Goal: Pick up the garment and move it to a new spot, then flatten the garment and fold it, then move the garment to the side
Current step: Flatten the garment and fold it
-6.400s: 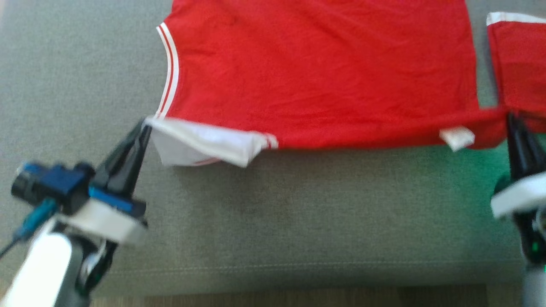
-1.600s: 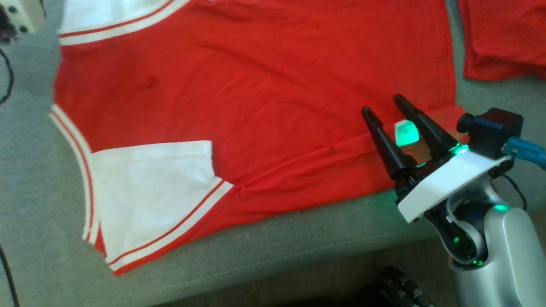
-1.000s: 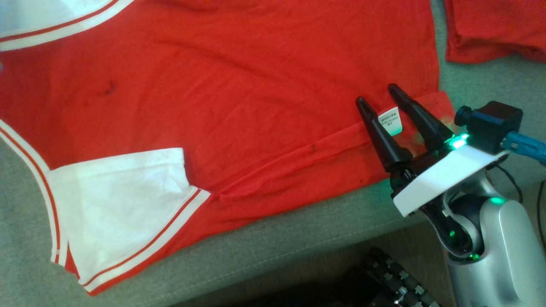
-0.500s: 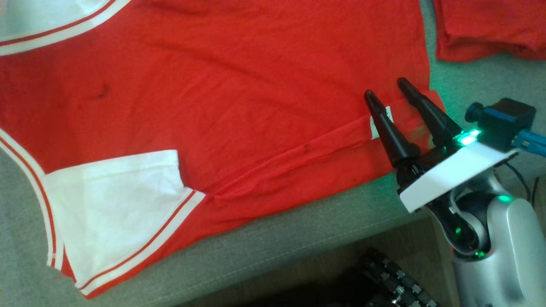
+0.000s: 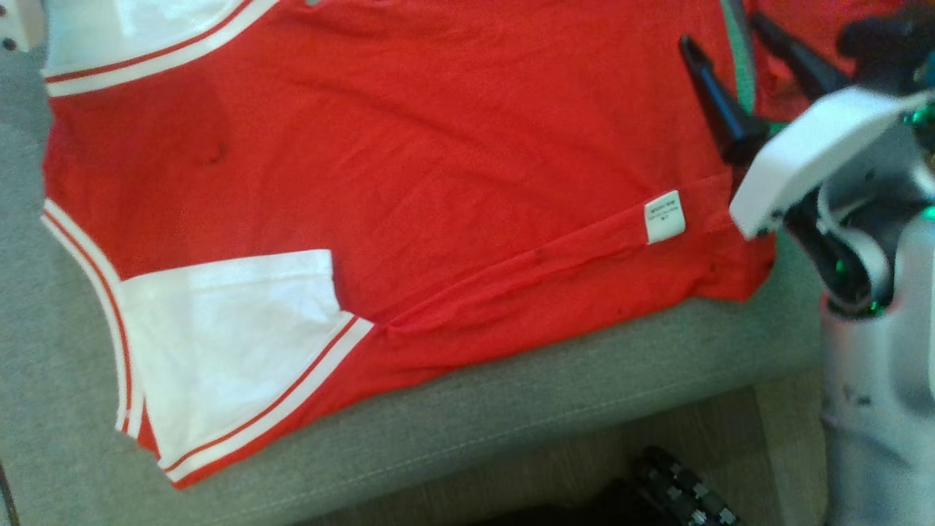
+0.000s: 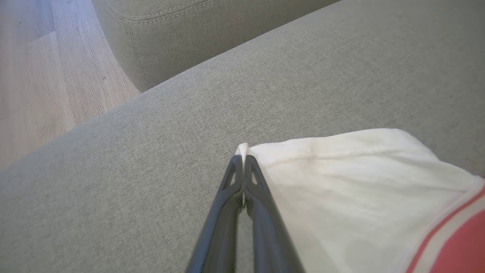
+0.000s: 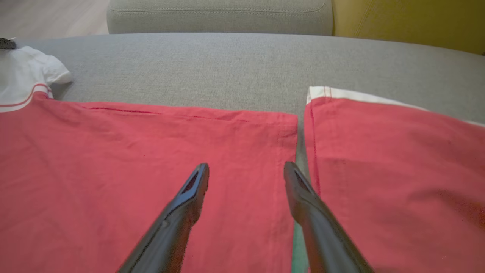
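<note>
Tugging with your left pincer (image 6: 243, 158) clamped on just the sleeve (image 6: 360, 182) tip risks slippage (right pincer (image 5: 719, 29) hangs apart, upper right).

In the head view the shirt (image 5: 438, 146) runs past the far edge, so its far side and most of the far-left sleeve are cut off. The print on the label (image 5: 665, 217) is too small to read. The right gripper (image 5: 722, 29) is blurred there (its wrist camera is little more than a dark smear), and it covers most of the other shirt (image 7: 379, 151). A dark ribbed thing (image 5: 679, 489) on the floor is cut by the near edge; what it is cannot be told. In the left wrist view the left gripper (image 6: 243, 157) hides how much sleeve (image 6: 360, 189) lies between its tips.
</note>
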Available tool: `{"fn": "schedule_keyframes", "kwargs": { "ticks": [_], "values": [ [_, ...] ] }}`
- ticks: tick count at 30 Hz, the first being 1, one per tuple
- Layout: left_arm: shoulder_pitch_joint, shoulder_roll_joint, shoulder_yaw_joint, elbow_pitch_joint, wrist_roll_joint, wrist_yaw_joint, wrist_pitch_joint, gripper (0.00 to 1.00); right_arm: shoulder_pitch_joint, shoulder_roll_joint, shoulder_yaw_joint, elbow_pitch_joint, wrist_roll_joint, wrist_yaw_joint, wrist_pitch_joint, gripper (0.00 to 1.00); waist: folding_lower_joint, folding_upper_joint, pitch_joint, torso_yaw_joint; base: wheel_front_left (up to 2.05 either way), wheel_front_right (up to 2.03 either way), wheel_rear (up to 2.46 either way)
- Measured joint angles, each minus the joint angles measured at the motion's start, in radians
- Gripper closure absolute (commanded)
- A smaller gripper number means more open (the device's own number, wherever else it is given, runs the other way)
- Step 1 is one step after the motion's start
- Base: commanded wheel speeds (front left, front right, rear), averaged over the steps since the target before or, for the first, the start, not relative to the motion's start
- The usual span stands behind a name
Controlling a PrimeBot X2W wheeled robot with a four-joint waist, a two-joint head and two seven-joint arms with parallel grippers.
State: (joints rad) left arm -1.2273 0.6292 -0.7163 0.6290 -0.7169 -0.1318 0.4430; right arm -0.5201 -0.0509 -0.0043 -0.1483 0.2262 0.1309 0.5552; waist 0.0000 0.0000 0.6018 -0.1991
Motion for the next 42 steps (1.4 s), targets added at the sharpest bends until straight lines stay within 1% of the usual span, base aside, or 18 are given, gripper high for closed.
{"fn": "schedule_keyframes", "kwargs": {
  "ticks": [3, 9, 18, 21, 22, 23, 24, 28, 29, 30, 31, 32, 33, 34, 36, 38, 42],
  "values": [
    [0.000, -0.004, -0.021, -0.011, -0.018, 0.000, -0.021, 1.00, -0.067, -0.002, -0.022, 0.059, -0.024, 0.000, 0.026, 0.00, 0.0000, 0.0000, -0.009, 0.020, 0.00, 0.00, 0.00],
    [0.000, -0.011, -0.068, -0.022, -0.040, 0.000, -0.058, 1.00, -0.142, -0.002, -0.080, 0.211, -0.078, 0.000, 0.019, 0.00, 0.0000, 0.0000, -0.013, 0.058, 0.00, 0.00, 0.00],
    [-0.012, -0.011, -0.127, -0.026, -0.053, 0.000, -0.088, 1.00, -0.250, -0.002, -0.154, 0.427, -0.094, 0.000, -0.053, 0.00, 0.0000, 0.0000, -0.012, 0.083, 0.00, 0.00, 0.00],
    [-0.023, -0.011, -0.146, -0.026, -0.060, 0.000, -0.094, 1.00, -0.292, -0.002, -0.158, 0.497, -0.087, 0.000, -0.081, 0.00, 0.0000, 0.0000, -0.010, 0.090, 0.00, 0.00, 0.00],
    [-0.033, -0.010, -0.154, -0.025, -0.067, 0.000, -0.097, 1.00, -0.318, -0.002, -0.156, 0.539, -0.075, 0.000, -0.100, 0.00, 0.0000, 0.0000, -0.009, 0.094, 0.00, 0.00, 0.00],
    [-0.033, -0.010, -0.154, -0.025, -0.067, 0.000, -0.097, 1.00, -0.318, -0.002, -0.156, 0.539, -0.075, 0.000, -0.100, 0.00, 0.0000, 0.0000, -0.009, 0.094, 0.00, 0.00, 0.00],
    [-0.041, -0.010, -0.163, -0.024, -0.070, 0.000, -0.103, 1.00, -0.341, -0.002, -0.155, 0.577, -0.075, 0.000, -0.119, 0.00, 0.0000, 0.0000, -0.007, 0.097, 0.00, 0.00, 0.00],
    [-0.049, -0.009, -0.180, -0.018, -0.080, 0.000, -0.108, 1.00, -0.371, -0.002, -0.154, 0.637, -0.075, 0.000, -0.148, 0.00, 0.0000, 0.0000, -0.007, 0.104, 0.00, 0.00, 0.00],
    [-0.049, -0.009, -0.184, -0.015, -0.081, 0.000, -0.112, 1.00, -0.376, -0.003, -0.154, 0.646, -0.075, 0.000, -0.155, 0.02, 0.0000, 0.0000, -0.008, 0.106, 0.00, 0.00, 0.00],
    [-0.049, -0.008, -0.187, -0.012, -0.085, 0.000, -0.112, 1.00, -0.379, -0.003, -0.154, 0.656, -0.075, 0.000, -0.161, 0.08, 0.0000, 0.0000, -0.010, 0.107, 0.00, 0.00, 0.00],
    [-0.049, -0.007, -0.191, -0.010, -0.088, 0.000, -0.115, 1.00, -0.383, -0.003, -0.154, 0.665, -0.075, 0.000, -0.161, 0.20, 0.0000, 0.0000, -0.011, 0.108, 0.00, 0.00, 0.00],
    [-0.049, -0.007, -0.195, -0.009, -0.090, 0.000, -0.119, 1.00, -0.388, -0.003, -0.154, 0.672, -0.075, 0.000, -0.167, 0.43, 0.0000, 0.0000, -0.012, 0.108, 0.00, 0.00, 0.00],
    [-0.049, -0.006, -0.198, -0.008, -0.090, 0.000, -0.120, 1.00, -0.393, -0.003, -0.154, 0.677, -0.075, 0.000, -0.169, 0.55, 0.0000, 0.0000, -0.013, 0.108, 0.00, 0.00, 0.00],
    [-0.050, -0.006, -0.201, -0.005, -0.090, 0.000, -0.123, 1.00, -0.396, -0.003, -0.153, 0.683, -0.076, 0.000, -0.170, 0.62, 0.0001, 0.0000, -0.014, 0.108, 0.00, 0.00, 0.00],
    [-0.050, -0.006, -0.206, 0.000, -0.094, 0.000, -0.129, 1.00, -0.397, -0.003, -0.151, 0.689, -0.077, 0.000, -0.170, 0.73, 0.0000, 0.0000, -0.016, 0.108, 0.00, 0.00, 0.00],
    [-0.050, -0.006, -0.209, 0.007, -0.100, 0.000, -0.134, 1.00, -0.397, -0.003, -0.149, 0.689, -0.077, 0.000, -0.173, 1.00, 0.0000, 0.0000, -0.019, 0.108, 0.00, 0.00, 0.00],
    [-0.054, -0.006, -0.215, 0.010, -0.104, 0.000, -0.180, 1.00, -0.403, -0.003, -0.153, 0.689, -0.080, 0.000, -0.179, 1.00, 0.0001, 0.0000, -0.025, 0.112, 0.00, 0.00, 0.00]
  ]
}}
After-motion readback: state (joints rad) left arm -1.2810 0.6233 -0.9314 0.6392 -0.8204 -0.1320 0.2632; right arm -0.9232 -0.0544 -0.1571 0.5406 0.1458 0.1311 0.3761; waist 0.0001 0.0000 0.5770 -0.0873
